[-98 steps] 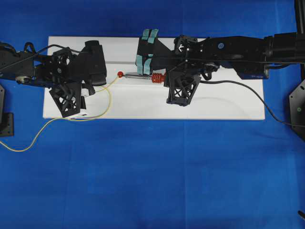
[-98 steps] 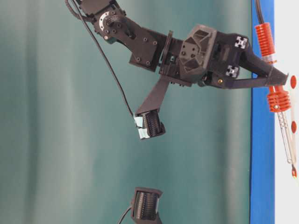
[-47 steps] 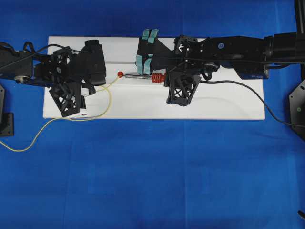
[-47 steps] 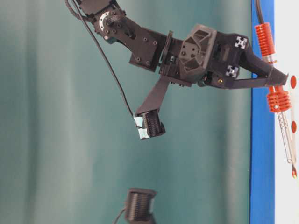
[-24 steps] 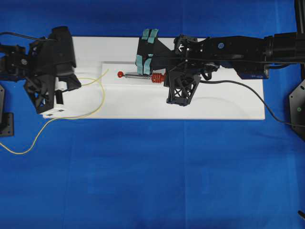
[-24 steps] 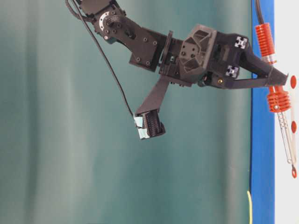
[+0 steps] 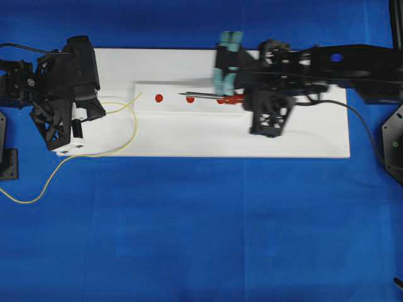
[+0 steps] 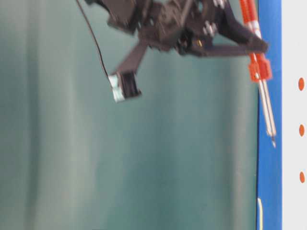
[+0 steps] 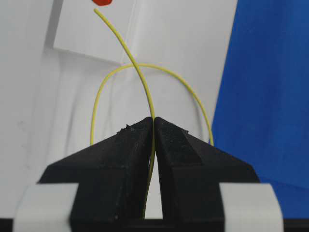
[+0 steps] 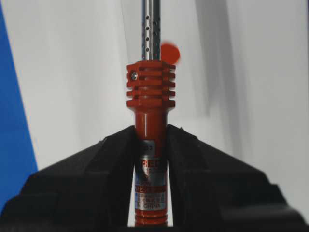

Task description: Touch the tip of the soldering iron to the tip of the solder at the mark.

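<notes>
The soldering iron has an orange-red handle and a silver shaft, and its dark tip points left. My right gripper is shut on the handle and holds the iron above the white block. The iron's tip hangs clear of the surface. The thin yellow solder loops over the board. My left gripper is shut on it. The solder's free end lies just short of the leftmost red mark. The iron's tip is well to the right of that mark, near the middle mark.
The marks are red dots in a row on a raised white block, which sits on a white board over blue cloth. A third dot shows behind the iron's shaft. The black cord trails right. Loose solder runs off the board's left.
My right gripper has moved right and up with the iron, taking its tip off the leftmost mark. The left gripper drew back left with the solder before that and now holds still.
</notes>
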`<state>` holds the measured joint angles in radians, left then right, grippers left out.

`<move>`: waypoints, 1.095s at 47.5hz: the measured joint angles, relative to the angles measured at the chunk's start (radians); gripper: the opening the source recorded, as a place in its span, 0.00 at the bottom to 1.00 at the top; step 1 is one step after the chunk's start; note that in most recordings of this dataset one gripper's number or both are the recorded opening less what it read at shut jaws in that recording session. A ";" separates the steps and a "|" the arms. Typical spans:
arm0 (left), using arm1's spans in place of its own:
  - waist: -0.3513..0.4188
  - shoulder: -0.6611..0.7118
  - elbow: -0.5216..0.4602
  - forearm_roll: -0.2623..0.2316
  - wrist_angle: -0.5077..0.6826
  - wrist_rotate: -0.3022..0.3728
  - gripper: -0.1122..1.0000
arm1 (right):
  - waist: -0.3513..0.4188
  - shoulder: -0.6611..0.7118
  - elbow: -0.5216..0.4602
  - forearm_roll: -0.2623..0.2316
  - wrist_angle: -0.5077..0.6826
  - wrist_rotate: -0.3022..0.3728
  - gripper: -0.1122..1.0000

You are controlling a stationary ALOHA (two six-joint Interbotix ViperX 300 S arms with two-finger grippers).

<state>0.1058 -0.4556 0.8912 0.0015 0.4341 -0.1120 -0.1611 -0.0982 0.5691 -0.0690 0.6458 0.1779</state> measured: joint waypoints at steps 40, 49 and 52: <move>-0.002 0.293 -0.210 0.000 -0.014 -0.002 0.12 | 0.000 -0.061 0.074 -0.029 -0.038 0.037 0.16; 0.000 0.393 -0.270 0.002 -0.032 0.011 0.12 | -0.002 -0.060 0.083 -0.029 -0.048 0.038 0.16; -0.002 0.420 -0.285 0.000 -0.034 0.011 0.12 | -0.002 -0.060 0.086 -0.029 -0.052 0.038 0.16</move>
<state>0.1043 -0.0353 0.6059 0.0015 0.4004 -0.1012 -0.1626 -0.1580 0.6550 -0.0982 0.5937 0.2163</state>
